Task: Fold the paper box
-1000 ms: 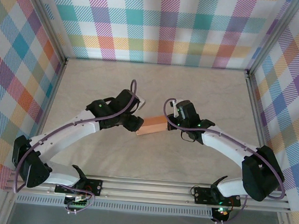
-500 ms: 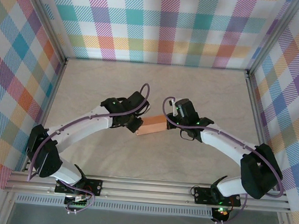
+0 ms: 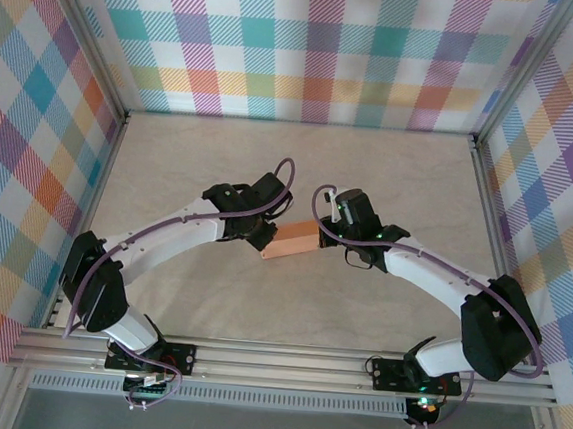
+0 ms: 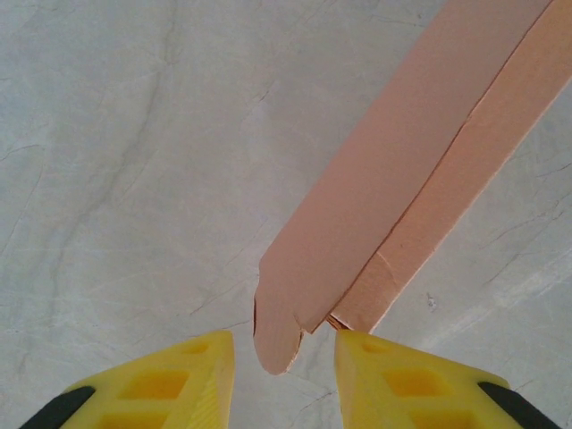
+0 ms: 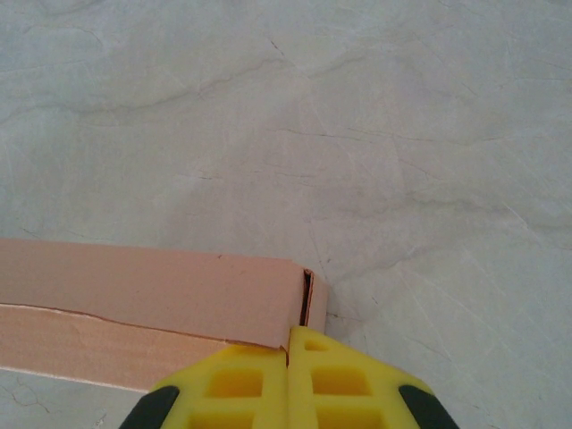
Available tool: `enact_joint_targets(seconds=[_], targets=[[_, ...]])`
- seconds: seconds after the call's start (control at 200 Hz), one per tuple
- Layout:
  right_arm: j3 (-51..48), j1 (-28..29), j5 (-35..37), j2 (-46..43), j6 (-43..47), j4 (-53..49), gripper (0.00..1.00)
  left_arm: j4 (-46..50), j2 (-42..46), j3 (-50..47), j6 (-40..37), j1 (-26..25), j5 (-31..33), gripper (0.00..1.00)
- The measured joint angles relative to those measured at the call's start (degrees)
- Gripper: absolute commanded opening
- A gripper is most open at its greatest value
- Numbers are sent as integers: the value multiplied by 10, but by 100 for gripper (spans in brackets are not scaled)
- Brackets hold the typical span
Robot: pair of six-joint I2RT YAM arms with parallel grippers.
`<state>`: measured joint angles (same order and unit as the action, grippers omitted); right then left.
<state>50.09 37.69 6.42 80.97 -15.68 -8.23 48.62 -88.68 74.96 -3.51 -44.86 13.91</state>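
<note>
The paper box (image 3: 292, 243) is a salmon-orange flat rectangular box held above mid-table by my right gripper. My left gripper (image 3: 263, 235) is at its left end. In the left wrist view the box (image 4: 402, 179) runs up to the right, and its rounded end flap (image 4: 279, 344) hangs loose between the yellow fingers of my left gripper (image 4: 284, 353). The jaws stand apart, wider than the flap. My right gripper (image 3: 323, 233) is at the box's right end. In the right wrist view that gripper (image 5: 299, 335) is shut, its tips against the box (image 5: 134, 295) at the folded end corner.
The beige table (image 3: 371, 162) is walled by plaid panels at the back and both sides. An aluminium rail (image 3: 284, 360) carrying the arm bases runs along the near edge. Both arms reach inward and nearly meet over the box.
My left arm has come down a little at the box's left end, and its jaws have narrowed. The right arm and the box have stayed put.
</note>
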Motion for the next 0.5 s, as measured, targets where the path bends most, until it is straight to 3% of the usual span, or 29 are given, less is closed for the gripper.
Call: enact_joint_targets(seconds=[0.27,0.395,0.5], targets=[[1,0,0,2,0,1,0,9,-23,0,-2,0,8,21],[2,0,0,4,0,4,0,9,-23,0,-3,0,12,19],[2,0,0,6,0,4,0,9,-23,0,-2,0,12,11]])
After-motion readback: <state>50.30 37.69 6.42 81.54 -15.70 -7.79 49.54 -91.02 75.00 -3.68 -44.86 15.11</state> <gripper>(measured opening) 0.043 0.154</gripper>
